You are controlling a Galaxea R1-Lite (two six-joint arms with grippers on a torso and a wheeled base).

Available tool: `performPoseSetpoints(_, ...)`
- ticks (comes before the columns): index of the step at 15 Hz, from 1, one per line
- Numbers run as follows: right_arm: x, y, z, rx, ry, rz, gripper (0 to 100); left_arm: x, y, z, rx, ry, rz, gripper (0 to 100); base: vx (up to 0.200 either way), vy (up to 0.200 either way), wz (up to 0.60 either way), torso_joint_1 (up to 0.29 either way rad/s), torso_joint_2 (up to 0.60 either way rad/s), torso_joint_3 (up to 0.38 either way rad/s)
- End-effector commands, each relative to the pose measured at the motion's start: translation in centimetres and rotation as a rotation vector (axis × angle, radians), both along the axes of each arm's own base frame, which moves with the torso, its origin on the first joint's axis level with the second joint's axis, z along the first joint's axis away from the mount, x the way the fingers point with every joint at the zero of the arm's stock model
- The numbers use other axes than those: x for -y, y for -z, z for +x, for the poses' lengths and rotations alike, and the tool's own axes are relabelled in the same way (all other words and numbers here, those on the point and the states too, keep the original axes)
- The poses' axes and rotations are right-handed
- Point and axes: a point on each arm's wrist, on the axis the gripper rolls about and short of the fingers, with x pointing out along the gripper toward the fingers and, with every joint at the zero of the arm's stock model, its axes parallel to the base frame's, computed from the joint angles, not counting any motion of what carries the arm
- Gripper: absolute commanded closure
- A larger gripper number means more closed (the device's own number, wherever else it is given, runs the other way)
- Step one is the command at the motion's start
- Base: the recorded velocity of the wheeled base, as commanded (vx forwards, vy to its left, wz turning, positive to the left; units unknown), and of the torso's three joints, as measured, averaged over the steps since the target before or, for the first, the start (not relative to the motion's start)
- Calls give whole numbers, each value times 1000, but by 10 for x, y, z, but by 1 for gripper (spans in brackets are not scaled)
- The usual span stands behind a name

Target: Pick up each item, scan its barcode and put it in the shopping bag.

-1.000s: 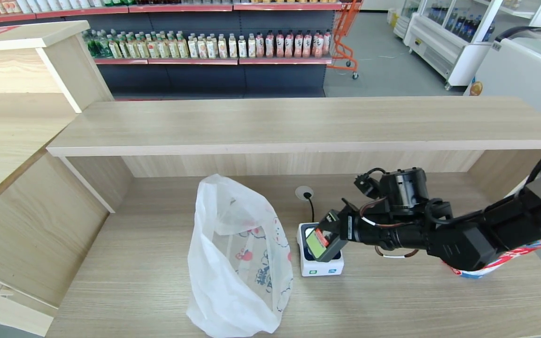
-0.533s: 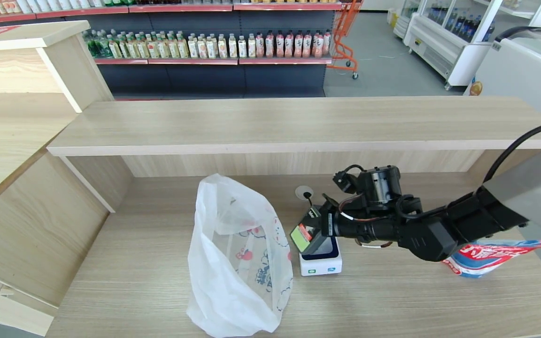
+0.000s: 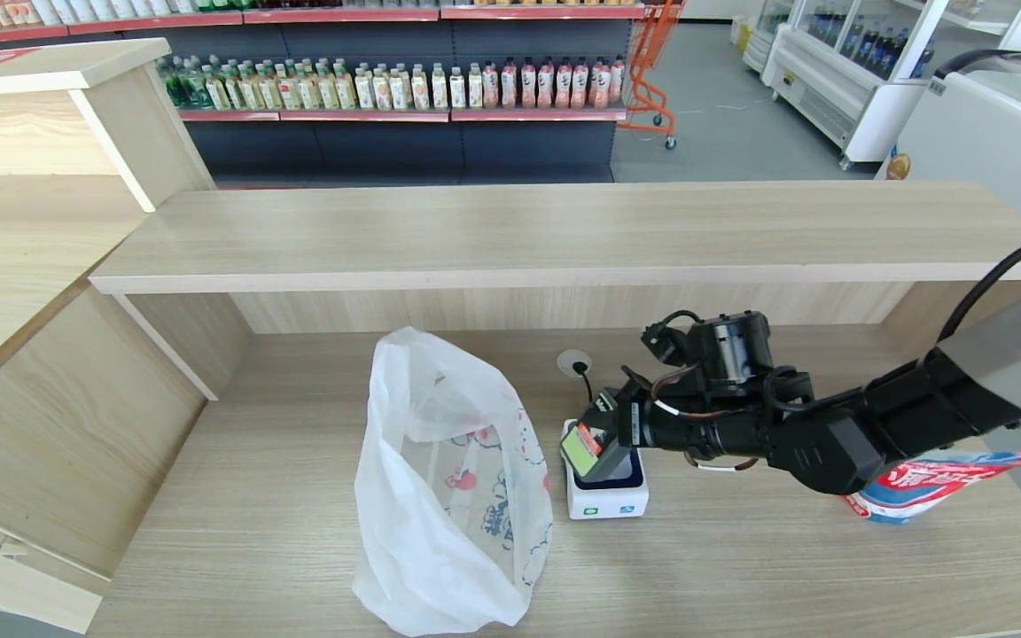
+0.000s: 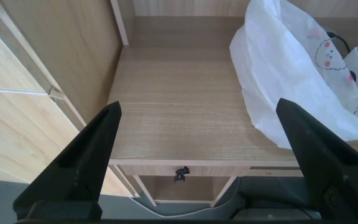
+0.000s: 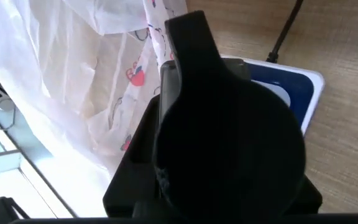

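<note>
My right gripper [image 3: 593, 443] is shut on a small green and red packet [image 3: 578, 450] and holds it just above the white scanner box [image 3: 608, 498], whose blue top [image 5: 298, 99] lies close under the gripper. The white plastic shopping bag [image 3: 448, 478] stands open just left of the scanner, and its thin side [image 5: 73, 93] is near the gripper. A red and blue snack bag [image 3: 945, 483] lies on the counter at the far right, partly behind the right arm. My left gripper [image 4: 204, 162] hangs open above the counter's near left edge, with the bag [image 4: 297, 81] off to one side.
A raised wooden ledge [image 3: 564, 235] runs along the back of the counter [image 3: 253, 532]. A cable and its grommet [image 3: 574, 363] sit behind the scanner. A wooden side panel [image 3: 67, 425] closes the left end.
The right gripper carried the packet left and a little away from me, toward the bag, then eased slightly back right over the scanner. The bag and scanner have not moved.
</note>
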Motion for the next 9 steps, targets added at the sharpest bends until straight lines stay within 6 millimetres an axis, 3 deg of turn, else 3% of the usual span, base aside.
performPoseSetpoints(1,19,-45,-32,41,33,94,100,0,0,0,0,-1,0,0,0,0,0,0,0,0)
performPoseSetpoints(4,61,-96,-77,172,91,134,100,0,0,0,0,0,0,0,0,0,0,0,0,0)
performPoseSetpoints(6,79,-103,-96,203,95,59,100,0,0,0,0,0,0,0,0,0,0,0,0,0)
performPoseSetpoints(9,90,-99,-115,205,102,26,100,0,0,0,0,-1,0,0,0,0,0,0,0,0)
